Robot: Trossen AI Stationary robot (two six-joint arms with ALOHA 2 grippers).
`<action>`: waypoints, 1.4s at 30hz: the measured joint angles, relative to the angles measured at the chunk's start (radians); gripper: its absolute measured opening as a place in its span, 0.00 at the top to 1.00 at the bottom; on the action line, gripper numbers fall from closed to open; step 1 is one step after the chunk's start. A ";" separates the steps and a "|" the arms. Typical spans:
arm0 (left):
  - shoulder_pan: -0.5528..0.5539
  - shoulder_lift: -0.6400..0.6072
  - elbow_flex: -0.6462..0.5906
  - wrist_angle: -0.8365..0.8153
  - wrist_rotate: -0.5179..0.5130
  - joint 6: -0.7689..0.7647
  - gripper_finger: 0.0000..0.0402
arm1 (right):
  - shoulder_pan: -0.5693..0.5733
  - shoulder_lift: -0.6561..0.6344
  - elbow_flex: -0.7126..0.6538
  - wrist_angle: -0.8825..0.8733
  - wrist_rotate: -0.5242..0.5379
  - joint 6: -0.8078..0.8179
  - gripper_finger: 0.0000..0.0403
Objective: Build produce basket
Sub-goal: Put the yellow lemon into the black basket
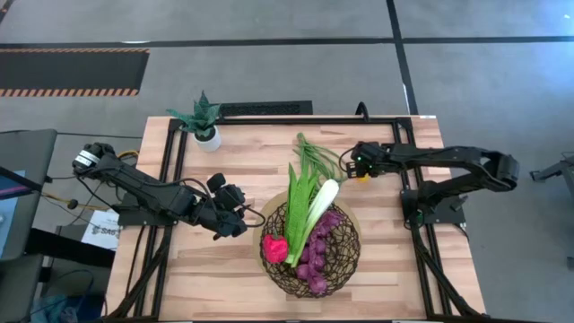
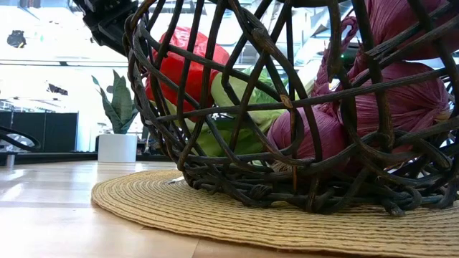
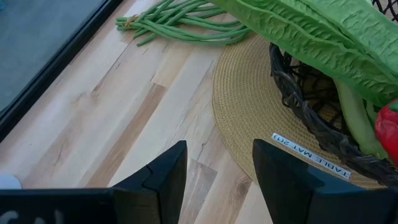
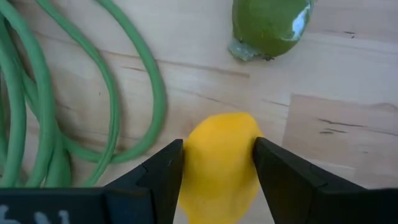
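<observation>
Right gripper (image 4: 214, 171) part open around small yellow lemon (image 4: 221, 165), far right; next, lifting toward dark woven-wire basket (image 1: 348, 260). Left gripper (image 3: 217, 177) open, idle beside basket.

A small potted plant (image 1: 204, 120) stands near the table's far edge; a round woven mat (image 3: 249, 112) lies flat.

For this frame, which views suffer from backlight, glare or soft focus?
Low view: bright windows behind leave the basket as a dark backlit mesh, very close to the lens. Right wrist view: a glare spot on the lime; the lemon between the right pincer's fingers looks soft-edged. Left wrist view: evenly lit, the mat label readable.
</observation>
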 joint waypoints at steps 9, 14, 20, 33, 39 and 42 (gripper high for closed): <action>0.000 0.000 0.000 -0.002 0.000 -0.001 0.57 | 0.000 0.036 0.003 -0.019 0.005 0.016 0.50; 0.000 0.000 0.000 -0.003 0.002 -0.001 0.57 | 0.001 0.030 0.003 -0.023 0.002 0.015 0.70; 0.000 0.000 0.000 -0.003 0.005 -0.002 0.57 | 0.001 -0.006 -0.003 -0.036 -0.024 -0.015 0.81; 0.000 0.000 0.000 -0.003 0.008 -0.012 0.57 | 0.005 -0.217 0.027 -0.134 -0.044 -0.086 0.82; 0.000 0.000 0.000 -0.003 0.008 -0.014 0.57 | 0.074 -0.327 0.153 -0.189 -0.030 -0.138 0.82; 0.000 0.000 0.000 -0.003 0.008 -0.014 0.57 | 0.150 -0.364 0.231 -0.185 -0.022 -0.160 0.83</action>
